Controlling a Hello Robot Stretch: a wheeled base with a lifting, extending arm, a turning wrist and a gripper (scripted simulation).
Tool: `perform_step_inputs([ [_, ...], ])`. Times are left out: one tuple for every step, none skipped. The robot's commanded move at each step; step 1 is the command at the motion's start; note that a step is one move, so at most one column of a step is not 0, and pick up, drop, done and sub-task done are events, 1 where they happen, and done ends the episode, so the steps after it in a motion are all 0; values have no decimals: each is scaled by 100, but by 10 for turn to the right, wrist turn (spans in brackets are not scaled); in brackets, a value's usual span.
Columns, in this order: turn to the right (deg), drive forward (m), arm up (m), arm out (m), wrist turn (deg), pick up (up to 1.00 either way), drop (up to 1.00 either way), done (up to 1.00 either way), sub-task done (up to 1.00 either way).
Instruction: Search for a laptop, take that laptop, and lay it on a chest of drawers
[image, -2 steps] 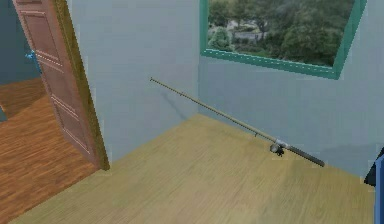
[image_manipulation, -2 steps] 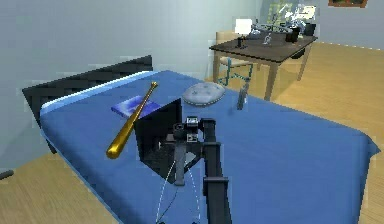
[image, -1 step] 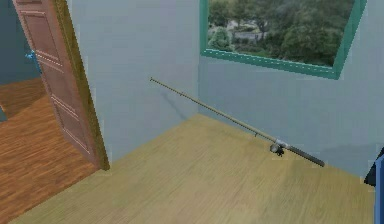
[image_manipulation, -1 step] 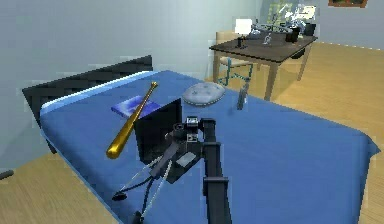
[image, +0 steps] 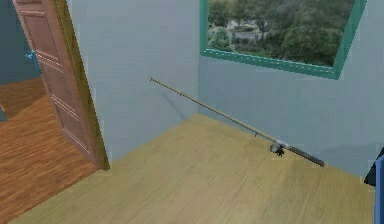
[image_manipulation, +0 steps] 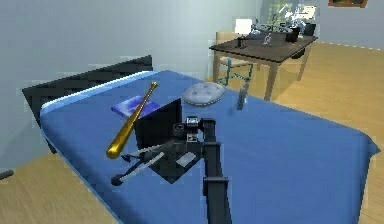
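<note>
Arm (image_manipulation: 214, 185) rises over the blue bed (image_manipulation: 290, 140). Gripper (image_manipulation: 138, 166) is at the dark laptop (image_manipulation: 158, 128), which lies on the cover beside a baseball bat (image_manipulation: 135, 120). Cannot tell whether the fingers hold anything. Forward view: fishing rod (image: 230, 122) leaning on the wall below a window (image: 280, 30).

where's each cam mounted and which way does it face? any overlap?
Forward view: on the robot, facing ahead and down at a brown wooden door, teal-framed window, thin fishing rod.
Arm side view: on the body, facing sideways over a blue-covered bed; dark square arm and gripper show.
Shared: pale wooden floor, light-blue wall.
</note>
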Motion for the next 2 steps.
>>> perform_step_inputs([
  [0,0,0,0,450,0,0,0,0],
  [0,0,0,0,240,0,0,0,0],
])
